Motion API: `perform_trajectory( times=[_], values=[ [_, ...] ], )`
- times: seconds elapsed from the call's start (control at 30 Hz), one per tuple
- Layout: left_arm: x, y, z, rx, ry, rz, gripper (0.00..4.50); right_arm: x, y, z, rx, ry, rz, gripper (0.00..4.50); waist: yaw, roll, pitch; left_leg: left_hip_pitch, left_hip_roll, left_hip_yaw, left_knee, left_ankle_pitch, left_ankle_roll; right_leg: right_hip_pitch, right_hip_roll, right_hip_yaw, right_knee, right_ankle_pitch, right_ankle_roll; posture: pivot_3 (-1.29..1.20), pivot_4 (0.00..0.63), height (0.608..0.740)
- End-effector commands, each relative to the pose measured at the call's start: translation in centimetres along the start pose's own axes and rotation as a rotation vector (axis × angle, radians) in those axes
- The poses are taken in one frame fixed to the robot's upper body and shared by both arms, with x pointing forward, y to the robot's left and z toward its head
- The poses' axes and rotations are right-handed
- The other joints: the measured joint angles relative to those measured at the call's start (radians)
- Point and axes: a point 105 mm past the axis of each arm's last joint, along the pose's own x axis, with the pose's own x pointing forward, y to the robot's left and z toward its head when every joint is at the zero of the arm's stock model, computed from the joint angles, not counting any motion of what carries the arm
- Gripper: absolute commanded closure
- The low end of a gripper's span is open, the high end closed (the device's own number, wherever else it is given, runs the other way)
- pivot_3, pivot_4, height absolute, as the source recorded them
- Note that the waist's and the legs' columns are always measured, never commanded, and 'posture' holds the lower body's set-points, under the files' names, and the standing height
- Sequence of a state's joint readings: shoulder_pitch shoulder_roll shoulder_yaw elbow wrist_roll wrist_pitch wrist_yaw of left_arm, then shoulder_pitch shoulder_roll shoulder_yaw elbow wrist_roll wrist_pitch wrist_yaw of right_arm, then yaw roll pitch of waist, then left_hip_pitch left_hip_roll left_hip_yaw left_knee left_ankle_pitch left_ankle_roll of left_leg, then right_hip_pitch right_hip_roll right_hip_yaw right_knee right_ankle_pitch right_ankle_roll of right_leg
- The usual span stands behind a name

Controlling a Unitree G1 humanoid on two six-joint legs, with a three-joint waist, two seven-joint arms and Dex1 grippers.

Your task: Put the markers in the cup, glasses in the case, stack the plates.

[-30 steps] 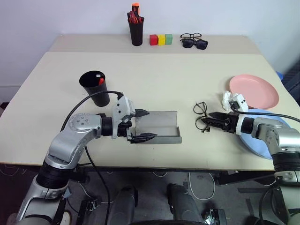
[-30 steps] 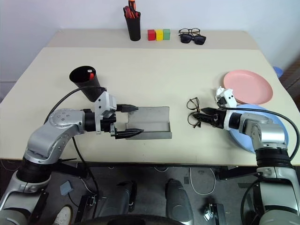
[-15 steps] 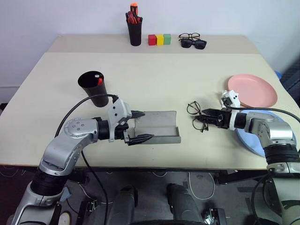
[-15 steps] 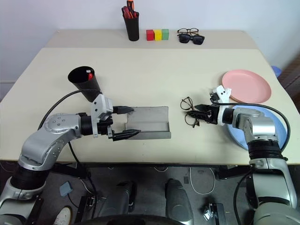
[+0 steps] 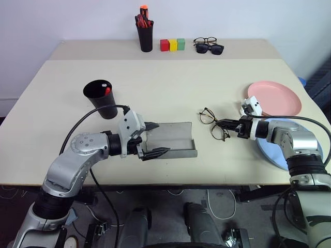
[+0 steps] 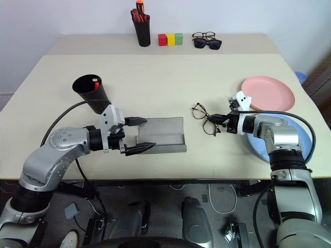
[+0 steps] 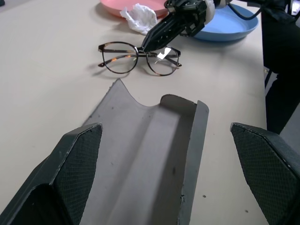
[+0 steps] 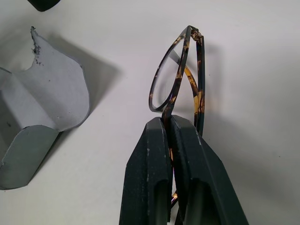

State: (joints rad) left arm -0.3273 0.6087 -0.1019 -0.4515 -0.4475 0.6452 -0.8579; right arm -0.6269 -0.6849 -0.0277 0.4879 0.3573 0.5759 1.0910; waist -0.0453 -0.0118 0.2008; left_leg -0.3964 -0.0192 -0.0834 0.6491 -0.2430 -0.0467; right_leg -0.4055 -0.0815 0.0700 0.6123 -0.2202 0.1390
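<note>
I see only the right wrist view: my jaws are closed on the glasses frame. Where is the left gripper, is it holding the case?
Observer: The left gripper is at the left end of the open case, jaws wide, one on each side. Contact I cannot tell.
Operator: Are the plates stacked?
Observer: No, the pink plate and the blue plate lie side by side.
Operator: And the markers?
Observer: A red marker and a white marker stand in the black cup.
</note>
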Motion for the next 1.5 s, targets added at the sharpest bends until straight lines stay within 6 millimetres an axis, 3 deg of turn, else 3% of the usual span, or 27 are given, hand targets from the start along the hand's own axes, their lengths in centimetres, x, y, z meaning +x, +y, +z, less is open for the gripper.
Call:
perform_trajectory(
  times=[0.03, 0.23, 0.43, 0.63, 1.0, 1.33, 1.43, 1.5],
  values=[
    [-0.4, -0.2, 0.9, 0.037, -0.027, 0.008, 0.00, -0.7, 0.4, 1.6, -0.068, -0.055, 0.008, 4.48, 0.000, 0.000, 0.000, 0.000, 0.000, 0.000, 0.000, 0.000, 0.000, 0.000, 0.000, 0.000, 0.000, 0.000, 0.000, 0.00, 0.150, 0.740],
    [-1.4, 0.6, -0.3, -0.014, -0.035, 0.100, 0.00, -0.8, 5.0, 7.2, -0.259, -0.306, 0.145, 4.48, -0.004, 0.001, 0.000, 0.000, 0.000, 0.000, -0.001, 0.000, 0.000, -0.001, 0.000, 0.001, 0.000, 0.000, 0.000, 0.00, 0.150, 0.740],
    [-3.4, 1.0, -2.0, -0.045, -0.038, 0.182, 0.00, 0.6, 10.4, 9.1, -0.346, -0.390, 0.288, 4.48, 0.001, 0.000, 0.000, 0.001, 0.001, 0.000, -0.002, 0.000, 0.000, -0.001, 0.000, 0.001, 0.000, -0.001, -0.001, 0.00, 0.150, 0.740],
    [-5.7, 1.4, -2.8, -0.061, -0.006, 0.191, 0.00, 2.5, 13.4, 7.1, -0.373, -0.362, 0.366, 4.48, 0.004, 0.000, 0.000, 0.000, 0.001, 0.000, -0.003, 0.000, 0.000, -0.001, 0.000, 0.000, 0.000, -0.002, -0.002, 0.00, 0.150, 0.740],
    [-7.3, 2.2, -3.1, -0.027, 0.024, 0.250, 0.00, 4.1, 13.3, 4.0, -0.470, -0.258, 0.328, 4.48, 0.000, 0.000, 0.000, 0.001, 0.001, 0.000, -0.004, 0.000, 0.000, -0.002, 0.000, 0.000, 0.000, -0.003, -0.003, 0.00, 0.150, 0.740],
    [-7.6, 2.3, -3.3, -0.034, 0.026, 0.267, 0.00, 4.3, 14.0, 0.5, -0.424, -0.131, 0.400, 4.48, 0.001, 0.000, 0.000, 0.000, 0.001, 0.000, -0.004, 0.000, 0.000, -0.002, 0.000, 0.000, 0.000, -0.003, -0.003, 0.00, 0.150, 0.740],
    [-7.8, 2.5, -3.2, -0.052, 0.022, 0.284, 0.00, 4.1, 13.6, -0.6, -0.433, -0.079, 0.402, 3.56, 0.001, 0.000, 0.000, 0.000, 0.001, 0.000, -0.004, 0.000, 0.000, -0.002, 0.000, 0.000, 0.000, -0.003, -0.004, 0.00, 0.150, 0.740],
    [-7.9, 2.5, -3.2, -0.054, 0.021, 0.286, 0.00, 4.0, 13.4, -0.5, -0.438, -0.089, 0.386, 2.56, 0.001, 0.000, 0.000, 0.000, 0.001, 0.000, -0.004, 0.000, 0.000, -0.002, 0.000, 0.000, 0.000, -0.004, -0.004, 0.00, 0.150, 0.740]
  ],
)
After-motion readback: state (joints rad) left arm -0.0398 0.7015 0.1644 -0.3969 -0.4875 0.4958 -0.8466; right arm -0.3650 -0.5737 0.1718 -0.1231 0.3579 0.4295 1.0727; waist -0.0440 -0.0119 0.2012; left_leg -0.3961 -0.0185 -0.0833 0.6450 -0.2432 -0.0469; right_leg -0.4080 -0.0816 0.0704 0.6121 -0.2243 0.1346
